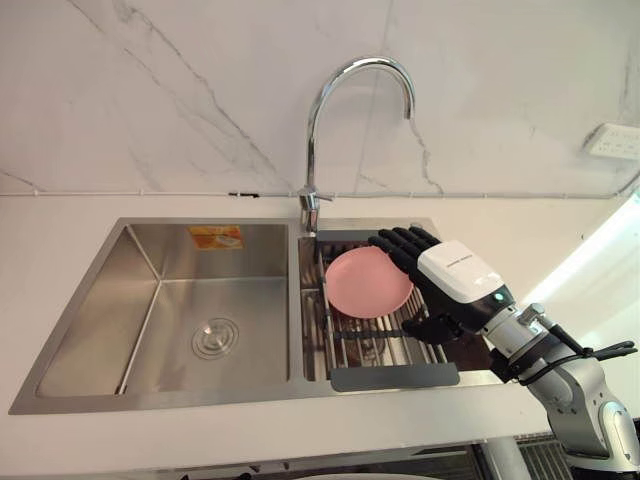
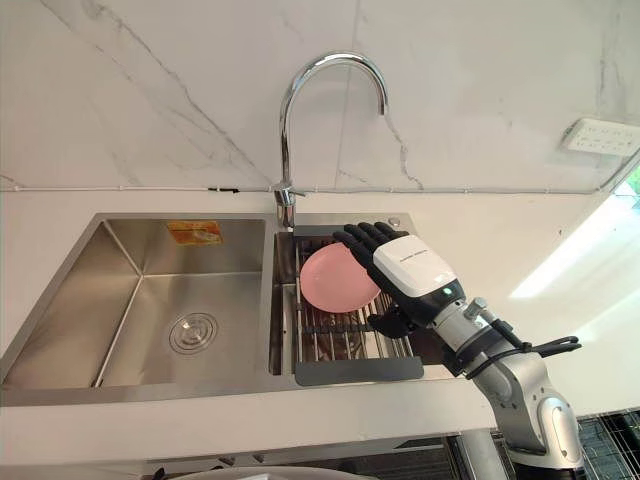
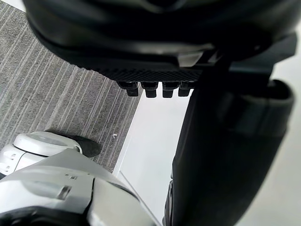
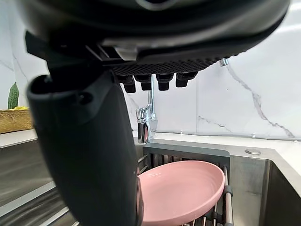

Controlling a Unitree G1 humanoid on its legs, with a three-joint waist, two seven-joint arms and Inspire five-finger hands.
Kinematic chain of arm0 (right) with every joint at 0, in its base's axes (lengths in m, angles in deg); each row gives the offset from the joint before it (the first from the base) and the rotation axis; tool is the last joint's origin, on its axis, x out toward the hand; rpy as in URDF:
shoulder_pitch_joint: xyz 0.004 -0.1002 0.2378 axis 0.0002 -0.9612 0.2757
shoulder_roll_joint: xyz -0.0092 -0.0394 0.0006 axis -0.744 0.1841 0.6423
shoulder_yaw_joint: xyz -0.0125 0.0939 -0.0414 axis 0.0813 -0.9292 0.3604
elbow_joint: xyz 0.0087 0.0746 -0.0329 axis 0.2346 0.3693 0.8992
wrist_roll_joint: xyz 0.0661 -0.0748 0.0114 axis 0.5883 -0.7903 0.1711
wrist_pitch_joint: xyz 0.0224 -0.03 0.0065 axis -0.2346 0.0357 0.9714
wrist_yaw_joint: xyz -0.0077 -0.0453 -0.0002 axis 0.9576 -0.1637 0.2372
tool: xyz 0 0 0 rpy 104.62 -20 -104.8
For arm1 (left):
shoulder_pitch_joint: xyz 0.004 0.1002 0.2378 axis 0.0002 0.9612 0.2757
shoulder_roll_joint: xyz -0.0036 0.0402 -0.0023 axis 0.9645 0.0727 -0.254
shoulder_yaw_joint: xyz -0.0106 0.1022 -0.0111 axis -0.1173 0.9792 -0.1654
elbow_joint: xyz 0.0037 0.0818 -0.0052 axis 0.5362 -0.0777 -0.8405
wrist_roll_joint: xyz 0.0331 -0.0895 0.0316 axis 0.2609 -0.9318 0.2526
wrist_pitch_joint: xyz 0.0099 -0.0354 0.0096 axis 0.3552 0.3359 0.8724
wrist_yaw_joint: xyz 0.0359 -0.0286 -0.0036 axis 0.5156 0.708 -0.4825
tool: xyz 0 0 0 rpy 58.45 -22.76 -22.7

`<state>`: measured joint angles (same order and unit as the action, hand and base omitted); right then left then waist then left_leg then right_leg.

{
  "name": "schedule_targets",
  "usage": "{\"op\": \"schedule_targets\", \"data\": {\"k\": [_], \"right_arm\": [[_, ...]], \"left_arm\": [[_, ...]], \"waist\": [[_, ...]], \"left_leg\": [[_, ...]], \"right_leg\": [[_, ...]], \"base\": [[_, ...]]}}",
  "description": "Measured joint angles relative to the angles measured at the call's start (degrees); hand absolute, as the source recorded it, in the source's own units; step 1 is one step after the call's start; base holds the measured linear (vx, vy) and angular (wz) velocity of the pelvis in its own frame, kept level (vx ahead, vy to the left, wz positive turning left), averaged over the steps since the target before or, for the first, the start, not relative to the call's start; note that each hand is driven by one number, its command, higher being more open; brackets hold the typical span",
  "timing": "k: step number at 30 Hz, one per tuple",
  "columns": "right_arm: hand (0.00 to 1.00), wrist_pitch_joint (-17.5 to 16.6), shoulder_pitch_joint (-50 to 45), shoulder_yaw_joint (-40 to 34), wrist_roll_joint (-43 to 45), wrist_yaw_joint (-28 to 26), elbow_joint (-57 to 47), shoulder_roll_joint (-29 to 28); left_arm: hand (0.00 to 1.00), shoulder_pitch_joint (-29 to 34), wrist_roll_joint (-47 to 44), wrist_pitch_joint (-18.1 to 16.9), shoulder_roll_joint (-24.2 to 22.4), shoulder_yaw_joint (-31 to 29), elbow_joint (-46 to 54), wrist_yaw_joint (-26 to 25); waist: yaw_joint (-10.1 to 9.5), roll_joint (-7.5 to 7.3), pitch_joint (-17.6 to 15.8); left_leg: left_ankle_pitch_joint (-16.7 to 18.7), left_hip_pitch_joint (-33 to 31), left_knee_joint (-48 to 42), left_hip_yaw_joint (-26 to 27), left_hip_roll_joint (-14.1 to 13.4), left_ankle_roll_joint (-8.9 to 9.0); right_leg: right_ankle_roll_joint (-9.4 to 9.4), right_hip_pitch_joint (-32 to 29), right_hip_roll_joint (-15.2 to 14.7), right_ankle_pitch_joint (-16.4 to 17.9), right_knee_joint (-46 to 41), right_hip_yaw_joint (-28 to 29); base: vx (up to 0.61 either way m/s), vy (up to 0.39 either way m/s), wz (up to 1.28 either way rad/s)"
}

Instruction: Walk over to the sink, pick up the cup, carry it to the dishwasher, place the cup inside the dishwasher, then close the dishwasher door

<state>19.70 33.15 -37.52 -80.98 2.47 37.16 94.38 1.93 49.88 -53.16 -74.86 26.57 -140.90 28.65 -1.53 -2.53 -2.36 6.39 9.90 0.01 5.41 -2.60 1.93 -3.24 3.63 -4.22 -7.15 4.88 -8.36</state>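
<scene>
The right hand (image 1: 455, 275) has its fingers (image 1: 405, 242) straight, apart from the thumb and empty, over one pink plate (image 1: 368, 282) on one rack (image 1: 395, 376). What looks like one clear cup (image 1: 368, 347) sits near the thumb. The left hand (image 3: 155, 52) is relaxed and empty.

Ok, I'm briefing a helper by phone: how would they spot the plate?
Find the double steel sink under the curved tap. A dark-framed rack sits over its right basin. The plate lies on that rack by the right hand, round and the only pink thing.
</scene>
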Motion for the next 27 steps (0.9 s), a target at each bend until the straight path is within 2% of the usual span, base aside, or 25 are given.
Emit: {"op": "schedule_targets", "data": {"k": [9, 19, 23, 27], "right_arm": [[1.0, 3.5, -0.9, 2.7, -9.1, 9.6, 10.2, -0.9], [1.0, 5.7, -0.5, 3.6, -12.8, 19.5, 14.8, -1.8], [1.0, 5.8, 1.3, 4.8, -15.1, 22.3, 17.1, -2.1], [1.0, 5.5, 2.2, 6.5, -16.4, 22.8, 18.0, -2.1]], "left_arm": [[1.0, 0.1, 0.0, 0.1, 0.2, 0.3, 0.5, 0.0], [1.0, 0.2, 0.0, 0.2, 0.8, 1.3, 1.8, -0.8], [1.0, 0.2, 0.0, 0.2, 0.8, 1.4, 2.4, -1.4], [1.0, 0.1, 0.0, 0.1, 0.8, 2.5, 2.6, -2.2]], "waist": [[-0.17, 0.23, 0.0], [-0.66, 0.71, -0.4], [-0.75, 0.7, -0.4], [-0.89, 0.69, -0.5]], "left_leg": [[0.0, -0.3, 0.0, -0.7, -0.1, 0.09], [-0.1, -0.5, 0.5, -1.6, -0.3, 0.14], [-0.1, -0.6, 0.4, -1.8, -0.3, 0.18], [-0.1, -0.9, 0.3, -2.2, -0.3, 0.26]], "right_leg": [[-0.07, 0.1, 0.0, 0.3, 0.0, -0.8], [-0.3, 0.1, 0.0, 0.9, 0.0, -1.7], [-0.33, 0.0, 0.0, 0.9, 0.0, -1.9], [-0.36, -0.1, 0.0, 1.0, 0.0, -2.4]], "base": [[-0.03, -0.012, 0.04], [-0.02, -0.01, 0.05], [-0.03, -0.009, 0.02], [-0.03, -0.012, 0.06]]}}
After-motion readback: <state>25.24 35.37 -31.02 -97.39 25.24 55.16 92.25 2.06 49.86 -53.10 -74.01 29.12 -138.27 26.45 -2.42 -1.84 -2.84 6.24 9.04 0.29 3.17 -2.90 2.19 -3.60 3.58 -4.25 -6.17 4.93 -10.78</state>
